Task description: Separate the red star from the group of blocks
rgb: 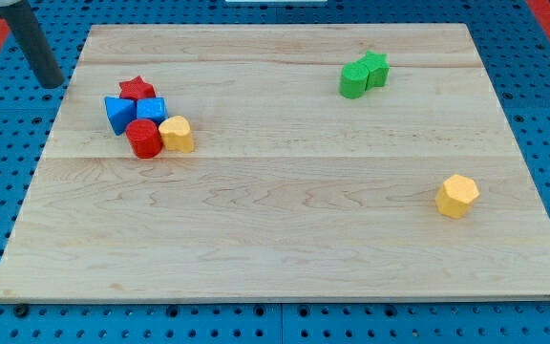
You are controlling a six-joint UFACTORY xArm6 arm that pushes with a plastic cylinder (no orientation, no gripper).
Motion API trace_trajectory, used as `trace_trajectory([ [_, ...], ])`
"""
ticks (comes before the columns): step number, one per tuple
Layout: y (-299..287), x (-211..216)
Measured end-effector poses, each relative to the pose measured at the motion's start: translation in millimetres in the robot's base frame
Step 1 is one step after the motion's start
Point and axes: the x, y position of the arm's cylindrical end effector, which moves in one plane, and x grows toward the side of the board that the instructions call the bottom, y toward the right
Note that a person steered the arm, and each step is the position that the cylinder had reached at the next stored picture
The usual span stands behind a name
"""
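The red star (137,89) lies at the top of a tight cluster near the board's upper left. Touching it from below are two blue blocks, one at the left (118,114) and one at the right (152,109). Under those sit a red cylinder-like block (145,139) and a yellow block (177,134), side by side. The dark rod comes down from the view's top left, and my tip (50,82) rests off the board's left edge, well to the left of the star and apart from every block.
A green block (354,80) and a green star (375,67) touch each other at the upper right. A lone yellow hexagonal block (457,195) sits at the right. The wooden board (285,239) lies on a blue perforated table.
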Motion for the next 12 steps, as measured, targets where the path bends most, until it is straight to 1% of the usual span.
trace_trajectory([
  [1, 15.9, 2.8],
  [2, 44.3, 1.8],
  [3, 54.5, 1.5],
  [5, 40.8, 23.5],
  [6, 61.0, 24.2],
  [7, 101.0, 24.2],
  [9, 151.1, 26.5],
  [10, 202.1, 25.8],
  [11, 225.8, 17.2],
  [12, 192.1, -15.1],
])
